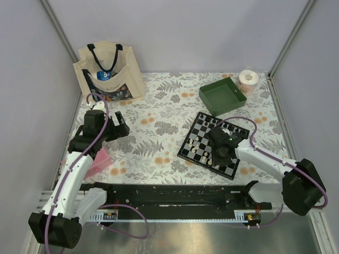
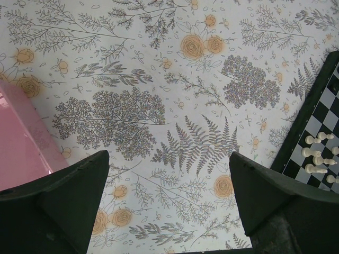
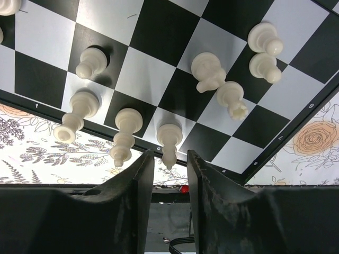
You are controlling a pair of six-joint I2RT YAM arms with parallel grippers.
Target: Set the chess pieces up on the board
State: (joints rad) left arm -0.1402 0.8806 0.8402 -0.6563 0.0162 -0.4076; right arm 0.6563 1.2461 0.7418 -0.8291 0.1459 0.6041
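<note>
— Grey walls, floral-print surface (image 1: pixel 159 121), w/ the board (image 1: pixel 197 129) right of centre. Why's the right arm so low over it?
— Prob. working the near edge row. Right wrist view shows the cream chess pieces (image 3: pixel 91 62) scattered over the few rows nearest that border. That fits lining up one side's ranks. Black ones stand along the far side
— And the right end effector (image 3: pixel 170 156)?
— Fingers only a narrow gap apart. One cream piece (image 3: pixel 169 138) has its head right at that gap and its base on an edge square. Neither finger looks to press on it, so I'd call it slightly spread, not pinching. The very tips are hard to read, so can't rule out a light brush
— Left side?
— Left end effector (image 2: pixel 168 156) is spread wide w/ nothing between the fingers. It hovers over bare surface beside a pink object (image 2: pixel 21 137), and the board's edge only just shows at the right of that view. It sits well apart from the work, likely so two arms don't crowd one small board
— Anything else around?
— Tote bag (image 1: pixel 108 74) back left, green tray (image 1: pixel 222 97) just behind the board, paper roll (image 1: pixel 248 79) by the tray. None in play rn
— Progress?
— Early-ish imo: black pcs and a handful of cream ones on the board, most squares bare
</note>
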